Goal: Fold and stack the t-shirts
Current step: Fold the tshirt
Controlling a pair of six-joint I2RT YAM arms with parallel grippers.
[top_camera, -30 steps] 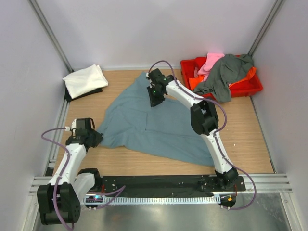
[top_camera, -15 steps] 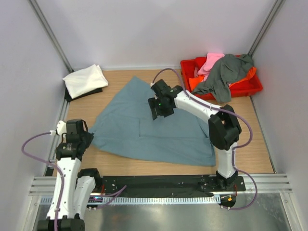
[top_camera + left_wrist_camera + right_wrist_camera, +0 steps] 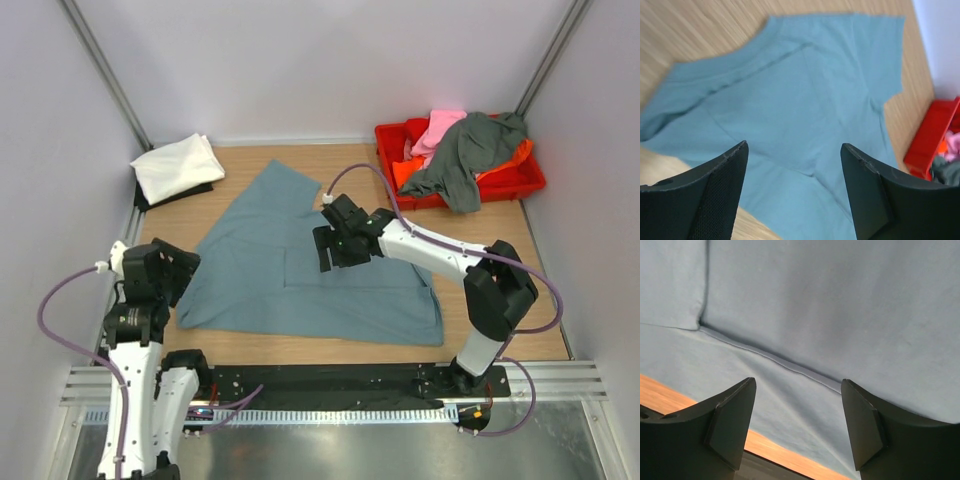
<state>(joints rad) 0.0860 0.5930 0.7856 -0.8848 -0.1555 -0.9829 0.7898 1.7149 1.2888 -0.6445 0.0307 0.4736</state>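
**Q:** How is the largest garment shown?
**A:** The blue-grey shirt (image 3: 300,275) is spread nearly flat across the middle of the table (image 3: 420,299). One sleeve is pointed at the far wall. A seam and soft creases are marked across the cloth.

**Q:** Where are the other shirts placed?
**A:** The white shirt (image 3: 178,167) is laid folded in the far left corner. The dark grey shirt (image 3: 465,150) is draped over the crate (image 3: 522,183) at far right, with the pink shirt (image 3: 440,127) and orange shirt (image 3: 404,172) heaped beneath it.

**Q:** How are the pincers set?
**A:** The left gripper (image 3: 794,146) is held wide and empty by the blue-grey shirt's left edge. The right gripper (image 3: 797,382) is likewise spread wide and empty, low over the shirt's middle.

**Q:** What surface and room are depicted?
**A:** A pale wood-grain top is enclosed by plain pale walls (image 3: 320,60). Metal rails (image 3: 105,75) are set along the wall corners.
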